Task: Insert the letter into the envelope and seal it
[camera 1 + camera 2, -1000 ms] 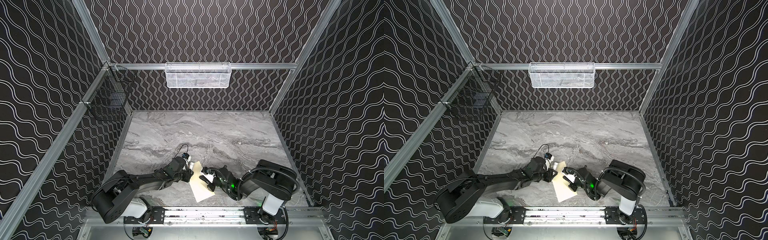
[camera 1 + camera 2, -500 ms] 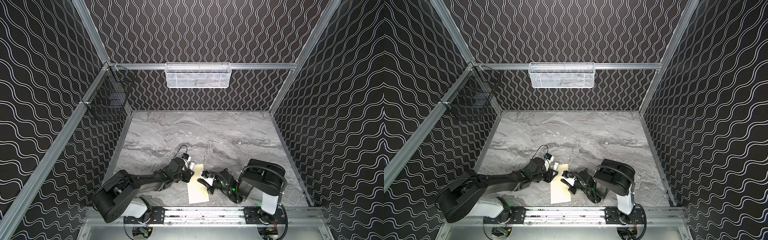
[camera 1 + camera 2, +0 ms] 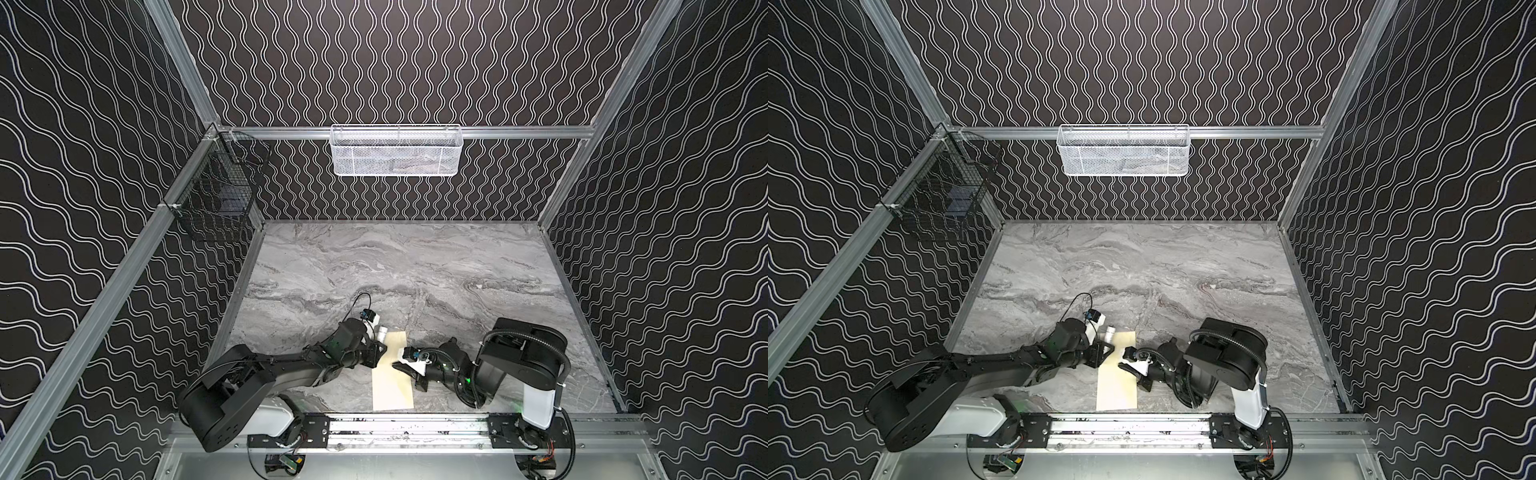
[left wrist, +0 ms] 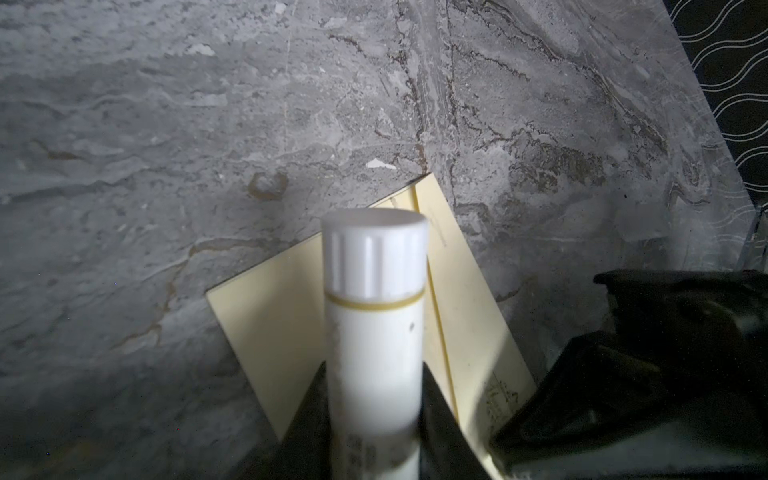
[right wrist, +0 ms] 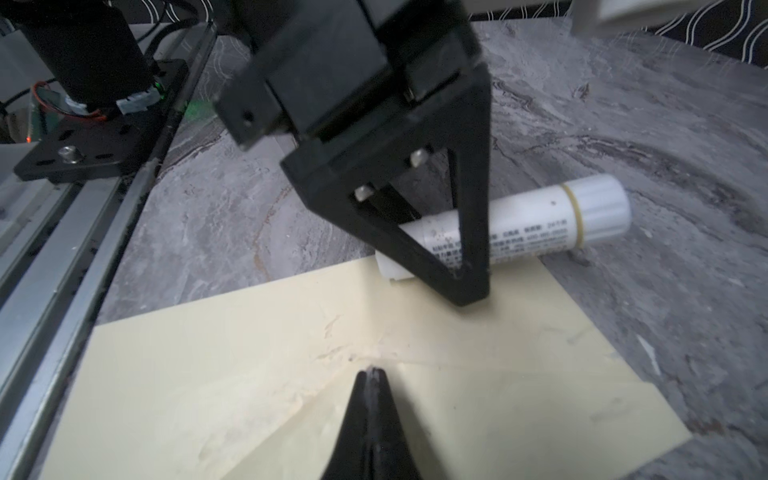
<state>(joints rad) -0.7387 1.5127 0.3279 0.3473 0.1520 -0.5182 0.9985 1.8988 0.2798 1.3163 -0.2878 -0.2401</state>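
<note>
The envelope (image 3: 392, 386) (image 3: 1117, 386) lies flat on the bench (image 3: 415, 270) right against the front rail (image 3: 407, 424), one short end at the rail and its length running away from it, between the 2 arms. It is a long rectangle of smooth, pale cream paper. The right wrist view (image 5: 208, 374) shows folded seams running slantwise to a point near the middle, with faint scuffs and smears around them. The left wrist view (image 4: 270, 316) shows 1 straight seam along its length and a patch of small dark print, too blurred to read. The right pincer (image 5: 372, 372) (image 3: 399, 365) has its 2 thin black fingers pressed together with nothing between them, the tips resting on the envelope's face where the seams meet. The left pincer (image 3: 380, 349) (image 4: 374, 436) stands narrow, clamped across the barrel of a white glue stick (image 5: 540, 224) (image 4: 374, 332) (image 3: 1109, 332). This is a plastic cylinder with a ribbed cap, a thin yellowish band below the cap and fine print along its side. The stick lies low and nearly level, with its base end over the envelope's left long edge and its cap out over bare bench. The bench is grey and veined like marble. A white mesh basket (image 3: 397, 151) hangs on the back wall, and a black wire basket (image 3: 220, 195) hangs in the far left corner. The walls are black with white wavy lines.
</note>
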